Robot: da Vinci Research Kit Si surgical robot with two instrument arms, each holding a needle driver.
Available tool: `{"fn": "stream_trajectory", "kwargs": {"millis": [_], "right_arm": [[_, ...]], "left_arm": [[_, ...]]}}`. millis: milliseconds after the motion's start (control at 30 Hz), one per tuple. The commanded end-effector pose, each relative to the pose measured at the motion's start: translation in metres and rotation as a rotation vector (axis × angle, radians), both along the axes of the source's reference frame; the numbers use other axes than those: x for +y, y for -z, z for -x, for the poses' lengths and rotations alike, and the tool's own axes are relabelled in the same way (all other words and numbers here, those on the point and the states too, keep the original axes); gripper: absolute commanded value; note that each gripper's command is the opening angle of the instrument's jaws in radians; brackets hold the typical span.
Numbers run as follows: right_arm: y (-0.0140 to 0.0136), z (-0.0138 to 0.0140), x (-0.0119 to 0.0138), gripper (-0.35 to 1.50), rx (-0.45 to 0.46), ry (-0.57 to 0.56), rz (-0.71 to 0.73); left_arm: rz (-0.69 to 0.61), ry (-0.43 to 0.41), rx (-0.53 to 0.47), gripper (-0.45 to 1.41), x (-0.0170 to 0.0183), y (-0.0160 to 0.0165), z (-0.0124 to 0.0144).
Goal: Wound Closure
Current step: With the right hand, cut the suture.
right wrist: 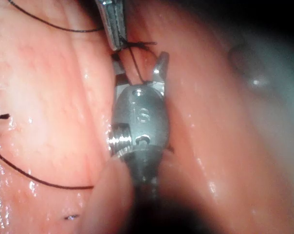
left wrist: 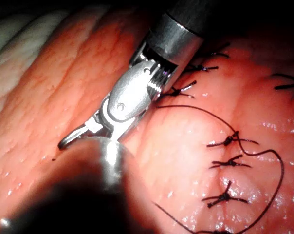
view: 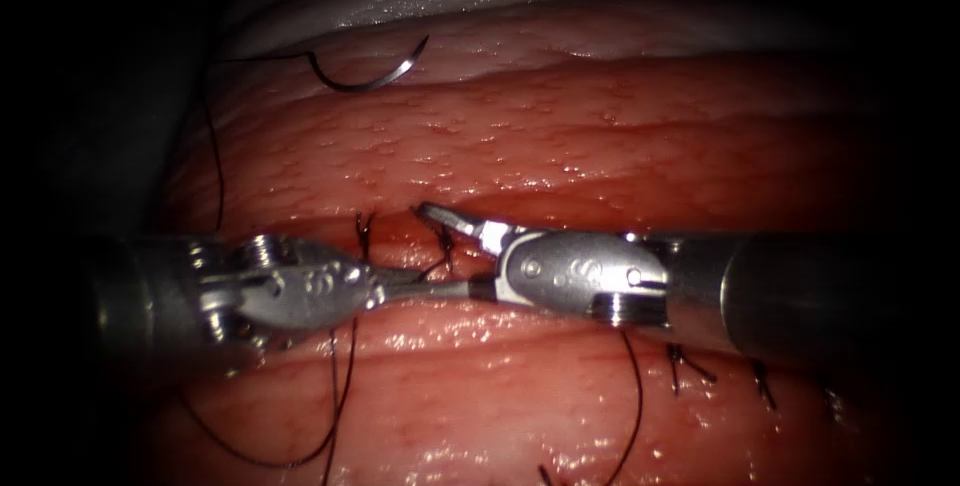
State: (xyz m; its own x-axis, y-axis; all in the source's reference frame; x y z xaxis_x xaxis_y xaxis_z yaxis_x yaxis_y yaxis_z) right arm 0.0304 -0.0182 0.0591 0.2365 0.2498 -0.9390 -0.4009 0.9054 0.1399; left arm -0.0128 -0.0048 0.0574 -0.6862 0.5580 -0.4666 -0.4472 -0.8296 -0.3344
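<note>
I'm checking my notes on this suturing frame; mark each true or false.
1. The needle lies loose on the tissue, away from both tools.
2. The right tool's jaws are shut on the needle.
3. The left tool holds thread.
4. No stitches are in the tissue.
1. True: the needle rests on the tissue, held by neither tool and not driven into it.
2. False: the right tool has its jaws open on either side of the thread and holds nothing.
3. True: the left tool is shut on that thread at its tip.
4. False: several knotted stitches are in place.
</note>
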Motion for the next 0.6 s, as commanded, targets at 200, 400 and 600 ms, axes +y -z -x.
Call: {"fn": "stream_trajectory", "kwargs": {"millis": [200,400,600], "right_arm": [[-0.0007,-0.0030,0.0002,1.09,0.018,-0.016,0.020],[-0.0015,-0.0039,0.0003,0.99,0.030,-0.008,0.026],[-0.0012,-0.0045,0.0000,0.69,0.035,-0.012,0.031]], "left_arm": [[0.002,0.001,0.003,-0.45,-0.0003,-0.0002,0.0005],[0.003,0.003,0.007,-0.45,-0.0006,0.0004,0.0004],[0.001,0.003,0.004,-0.45,-0.0006,0.0002,0.0007]]}}
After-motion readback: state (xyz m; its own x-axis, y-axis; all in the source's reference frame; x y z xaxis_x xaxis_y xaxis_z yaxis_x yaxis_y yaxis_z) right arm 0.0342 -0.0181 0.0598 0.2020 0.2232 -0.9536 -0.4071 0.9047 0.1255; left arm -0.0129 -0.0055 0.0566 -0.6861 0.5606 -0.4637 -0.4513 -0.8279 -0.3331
